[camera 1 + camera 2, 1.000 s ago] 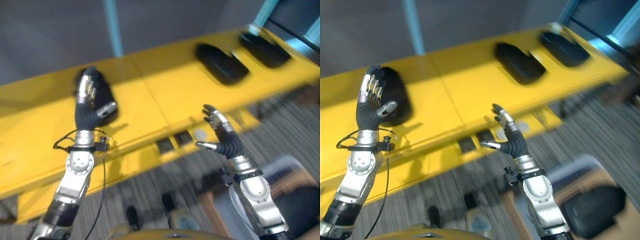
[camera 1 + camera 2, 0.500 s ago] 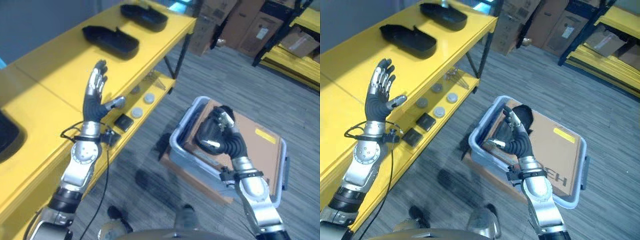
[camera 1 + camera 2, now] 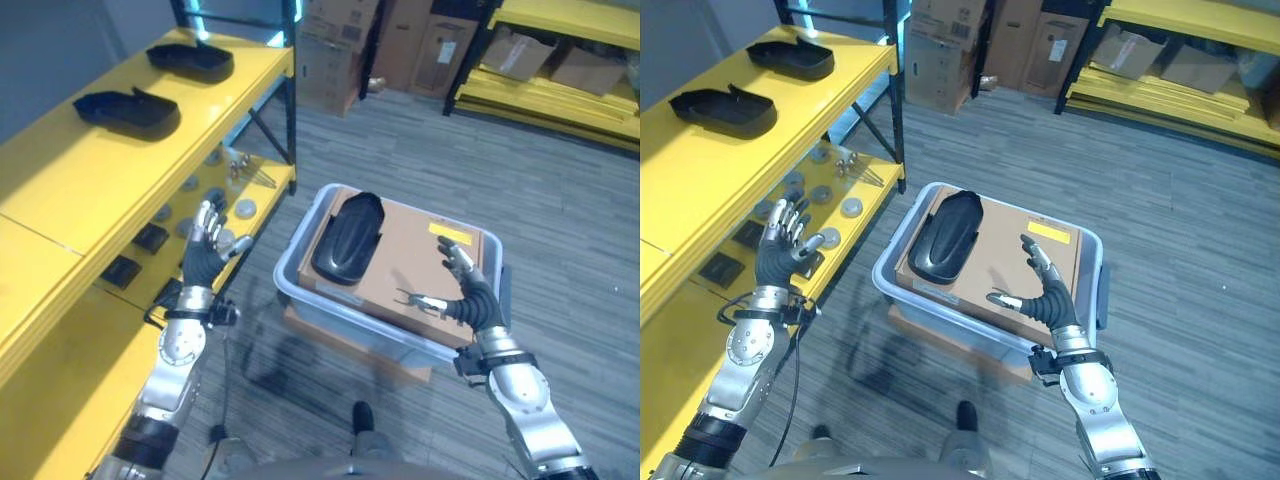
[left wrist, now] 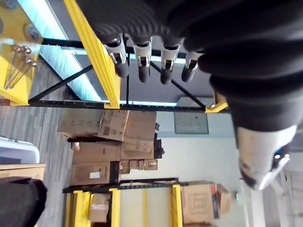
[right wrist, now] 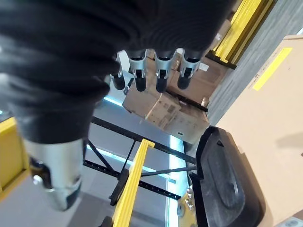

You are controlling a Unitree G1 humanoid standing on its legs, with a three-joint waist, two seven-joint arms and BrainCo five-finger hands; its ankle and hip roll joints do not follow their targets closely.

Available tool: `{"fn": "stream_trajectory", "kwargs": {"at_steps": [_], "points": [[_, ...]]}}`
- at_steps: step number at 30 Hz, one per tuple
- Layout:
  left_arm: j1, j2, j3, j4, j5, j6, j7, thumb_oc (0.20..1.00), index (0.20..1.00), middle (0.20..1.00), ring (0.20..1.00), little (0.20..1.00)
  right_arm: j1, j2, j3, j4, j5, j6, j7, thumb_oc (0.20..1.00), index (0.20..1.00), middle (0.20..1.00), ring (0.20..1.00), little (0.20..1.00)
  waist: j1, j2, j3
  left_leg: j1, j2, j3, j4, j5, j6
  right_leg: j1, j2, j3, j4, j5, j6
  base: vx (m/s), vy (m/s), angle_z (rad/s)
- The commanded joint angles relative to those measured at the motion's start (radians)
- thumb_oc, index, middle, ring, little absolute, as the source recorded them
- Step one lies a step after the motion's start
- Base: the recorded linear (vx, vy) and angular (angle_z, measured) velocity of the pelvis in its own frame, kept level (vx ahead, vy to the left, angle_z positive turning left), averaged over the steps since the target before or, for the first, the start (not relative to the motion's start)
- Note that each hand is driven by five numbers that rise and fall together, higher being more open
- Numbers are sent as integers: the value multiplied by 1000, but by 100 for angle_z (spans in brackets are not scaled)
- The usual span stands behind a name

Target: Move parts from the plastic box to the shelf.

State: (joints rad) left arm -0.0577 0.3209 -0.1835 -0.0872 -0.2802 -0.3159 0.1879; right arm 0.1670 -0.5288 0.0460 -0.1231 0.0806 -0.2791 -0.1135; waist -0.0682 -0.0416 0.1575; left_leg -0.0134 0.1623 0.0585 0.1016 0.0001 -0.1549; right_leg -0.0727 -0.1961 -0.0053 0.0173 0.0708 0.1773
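right hand [image 3: 1048, 296]: nearest, fingers spread and relaxed, thumb apart, holding nothing, raised over the near corner of the cardboard sheet [image 3: 1025, 262] without clear contact.
left hand [image 3: 783, 243]: fingers straight and splayed, empty, held upright just in front of the yellow shelf [image 3: 700, 165] edge.
plastic box [image 3: 940, 310]: grey-blue, on a cardboard box on the plank floor [image 3: 1200, 230] between the two hands; lower part hidden behind its own wall, contents under the cardboard sheet not visible.
black part [image 3: 945, 236]: long moulded shell, lying on the cardboard sheet at the shelf-side end of the box, well apart from both hands.
lower shelf level: small round and square items [image 3: 820, 195], too small to identify.
top shelf level: two black parts [image 3: 723, 109] [image 3: 791, 58], lying apart.
farthest: cardboard cartons [image 3: 985, 40] and further yellow racking [image 3: 1170, 60], cut off by the frame edge.
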Motion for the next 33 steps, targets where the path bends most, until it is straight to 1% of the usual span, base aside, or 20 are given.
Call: {"fn": "stream_trajectory", "kwargs": {"at_steps": [1,3,4,5,7,8,9,10,11,12,14,15,19,20,23,25,27,28,30,33], "points": [[-19,67,47,-40,2,-49,-31,1000,1000,1000,1000,1000,-76,17,21,26,-20,-21,-5,1000,1000,1000,1000,1000,59,-13,16,-37,-75,-92,111,-132,70,77,99,65,14,-128,-60,23,116,-163],[-22,66,39,-33,3,-47,-31,1000,1000,1000,1000,1000,-87,14,28,43,-14,-14,-5,1000,1000,1000,1000,1000,60,-9,10,-47,-67,-83,107,-125,71,79,101,70,6,-125,-60,22,91,-112],[-22,76,32,-33,14,-38,-35,1000,1000,1000,1000,1000,-115,8,37,73,-25,-5,-10,1000,1000,1000,1000,1000,63,-1,-5,-35,-75,-91,77,-130,78,80,105,77,1,-120,-57,87,146,15],[-26,96,20,-31,28,-33,-43,1000,1000,1000,1000,1000,-177,-3,46,140,-46,15,-36,1000,1000,1000,1000,1000,67,9,-19,-13,-81,-82,25,-121,88,84,98,74,-10,-114,-51,95,202,1],[-57,123,-3,-28,32,-25,-40,1000,1000,1000,1000,1000,-261,-4,74,213,-49,30,-79,1000,1000,1000,1000,1000,69,14,-13,-8,-86,-64,-20,-100,91,75,87,67,-14,-108,-44,10,148,-18],[-59,124,-2,-27,32,-26,-40,1000,1000,1000,1000,1000,-267,-3,76,218,-49,28,-80,1000,1000,1000,1000,1000,68,13,-12,-7,-87,-63,-24,-97,91,73,86,67,-13,-108,-44,-133,103,12],[-98,143,-28,-26,26,-25,-36,1000,1000,1000,1000,1000,-363,4,98,288,-47,43,-126,1000,1000,1000,1000,1000,75,14,6,-23,-94,-59,-58,-83,93,35,74,70,-19,-95,-35,-106,56,20],[-98,143,-28,-26,26,-25,-36,1000,1000,1000,1000,1000,-363,4,98,288,-47,43,-126,1000,1000,1000,1000,1000,75,14,6,-23,-94,-59,-58,-83,93,35,74,70,-19,-95,-35,-196,110,28],[-119,153,-40,-27,16,-28,-30,1000,1000,1000,1000,1000,-453,15,115,363,-29,47,-163,1000,1000,1000,1000,1000,85,16,26,-57,-103,-52,-60,-74,95,-4,67,69,-22,-79,-28,-92,55,15],[-122,153,-38,-26,16,-28,-30,1000,1000,1000,1000,1000,-461,15,118,370,-29,44,-165,1000,1000,1000,1000,1000,84,15,25,-63,-103,-52,-58,-74,96,-10,67,70,-21,-78,-28,-230,80,16],[-141,162,-62,-26,-21,-40,-30,1000,1000,1000,1000,1000,-625,14,151,495,-43,58,-232,1000,1000,1000,1000,1000,119,16,68,-146,-119,-51,-50,-64,98,-80,63,71,-33,-40,-21,-214,45,16],[-143,162,-61,-25,-22,-41,-30,1000,1000,1000,1000,1000,-630,14,153,500,-43,56,-233,1000,1000,1000,1000,1000,118,15,67,-149,-119,-51,-49,-64,98,-83,63,71,-33,-39,-21,-117,26,17],[-167,165,-91,-8,-47,-47,-28,1000,1000,1000,1000,1000,-789,-14,186,625,-72,76,-292,1000,1000,1000,1000,1000,144,19,97,-215,-131,-62,-51,-44,94,-140,63,67,-43,-14,-18,-55,3,3],[-167,165,-91,-8,-47,-47,-28,1000,1000,1000,1000,1000,-789,-14,186,625,-72,76,-292,1000,1000,1000,1000,1000,144,19,97,-215,-131,-62,-51,-44,94,-140,63,67,-43,-14,-18,-14,23,8],[-208,157,-130,17,-51,-58,-5,1000,1000,1000,1000,1000,-945,-59,216,781,-140,101,-390,1000,1000,1000,1000,1000,170,38,123,-259,-142,-79,-67,-18,87,-176,67,60,-51,-3,-15,-5,9,26],[-210,156,-130,18,-51,-58,-5,1000,1000,1000,1000,1000,-948,-60,217,784,-140,99,-391,1000,1000,1000,1000,1000,169,39,124,-259,-141,-79,-68,-18,87,-177,67,59,-50,-3,-15,4,-1,19],[-235,159,-156,30,-45,-63,9,1000,1000,1000,1000,1000,-1016,-89,237,858,-207,125,-458,1000,1000,1000,1000,1000,187,56,138,-277,-145,-92,-75,-7,84,-187,68,52,-53,-4,-13,4,2,5],[-235,159,-156,30,-45,-63,9,1000,1000,1000,1000,1000,-1016,-89,237,858,-207,125,-458,1000,1000,1000,1000,1000,187,56,138,-277,-145,-92,-75,-7,84,-187,68,52,-53,-4,-13,0,0,0],[-246,158,-173,38,-37,-66,26,1000,1000,1000,1000,1000,-1067,-101,249,925,-242,145,-512,1000,1000,1000,1000,1000,196,67,141,-285,-147,-101,-84,-1,83,-195,70,45,-57,-4,-11,16,3,5],[-251,155,-185,48,-56,-67,38,1000,1000,1000,1000,1000,-1123,-98,270,1022,-183,142,-501,1000,1000,1000,1000,1000,205,77,149,-286,-150,-105,-92,4,82,-201,69,39,-58,-2,-8,10,4,6]]}}
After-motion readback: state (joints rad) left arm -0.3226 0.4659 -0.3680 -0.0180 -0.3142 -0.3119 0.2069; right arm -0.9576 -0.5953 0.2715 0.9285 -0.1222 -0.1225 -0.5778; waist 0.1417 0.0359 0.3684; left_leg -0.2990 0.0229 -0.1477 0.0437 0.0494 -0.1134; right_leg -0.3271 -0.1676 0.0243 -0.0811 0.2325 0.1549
